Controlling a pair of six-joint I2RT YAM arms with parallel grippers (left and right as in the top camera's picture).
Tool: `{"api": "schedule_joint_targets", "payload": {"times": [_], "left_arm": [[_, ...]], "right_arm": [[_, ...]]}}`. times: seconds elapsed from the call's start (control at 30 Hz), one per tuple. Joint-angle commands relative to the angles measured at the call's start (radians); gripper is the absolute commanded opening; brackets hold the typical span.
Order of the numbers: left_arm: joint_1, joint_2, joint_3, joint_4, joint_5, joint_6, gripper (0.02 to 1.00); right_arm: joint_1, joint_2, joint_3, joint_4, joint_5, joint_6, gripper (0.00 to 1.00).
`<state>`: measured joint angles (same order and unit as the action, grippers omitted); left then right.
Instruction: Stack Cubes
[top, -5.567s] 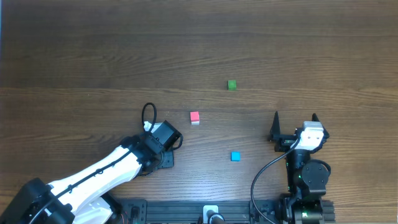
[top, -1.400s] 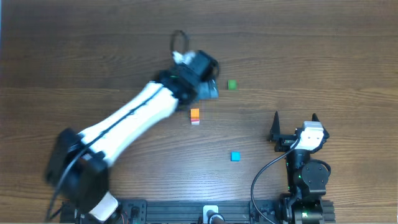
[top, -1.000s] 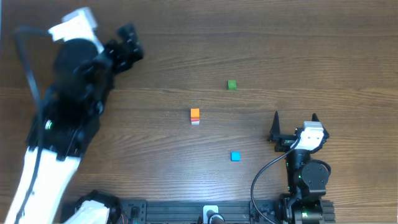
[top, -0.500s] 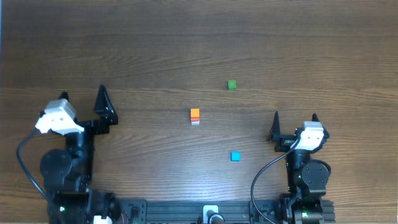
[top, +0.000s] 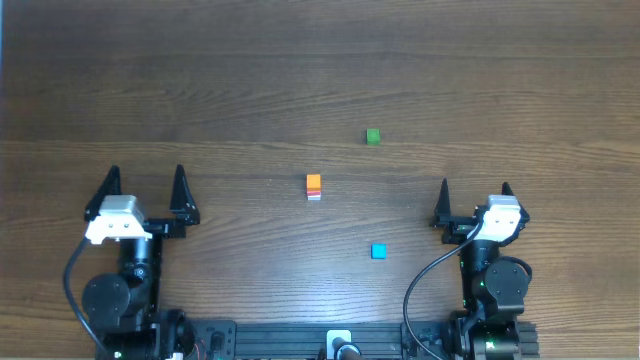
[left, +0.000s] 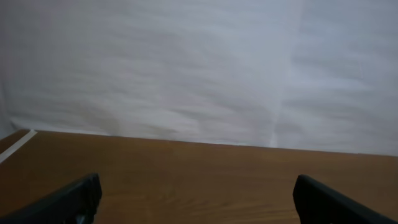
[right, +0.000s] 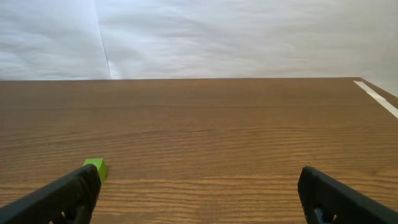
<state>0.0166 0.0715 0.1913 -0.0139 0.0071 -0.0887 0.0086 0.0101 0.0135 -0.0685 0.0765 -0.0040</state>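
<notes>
A small stack (top: 314, 187) stands mid-table, an orange cube on top of a pink one with a pale sliver beneath. A green cube (top: 373, 136) lies farther back and to the right, and shows as the green cube (right: 96, 168) in the right wrist view. A blue cube (top: 378, 251) sits nearer the front, right of centre. My left gripper (top: 145, 186) is open and moving above the table's front left, well clear of the stack. My right gripper (top: 474, 194) is open at the front right, with nothing between its fingers.
The wooden table (top: 320, 70) stretches wide and bare behind the cubes. A white backdrop (left: 199, 68) rises beyond the table's far edge. Both arm bases stand at the front edge.
The left arm set the orange cube on the pink one, swung away to the far left, and is now moving above the front left, open. The right arm kept still.
</notes>
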Motion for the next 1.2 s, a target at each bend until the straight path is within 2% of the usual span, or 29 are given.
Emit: {"api": "schedule_joint_targets", "payload": {"times": [0.03,0.63,1.2], "left_arm": [[0.005,-0.057,-0.069,0.004,0.028,0.033,0.998],[0.005,-0.069,-0.185,-0.048,0.113,0.032,1.000],[0.005,-0.068,-0.185,-0.053,0.112,0.032,1.000]], "right_arm": [[-0.005,-0.004,-0.008,0.000,-0.008,-0.005,0.993],[-0.005,-0.004,-0.008,0.000,-0.008,-0.005,0.991],[-0.005,-0.004,-0.008,0.000,-0.008,-0.005,0.991]]}}
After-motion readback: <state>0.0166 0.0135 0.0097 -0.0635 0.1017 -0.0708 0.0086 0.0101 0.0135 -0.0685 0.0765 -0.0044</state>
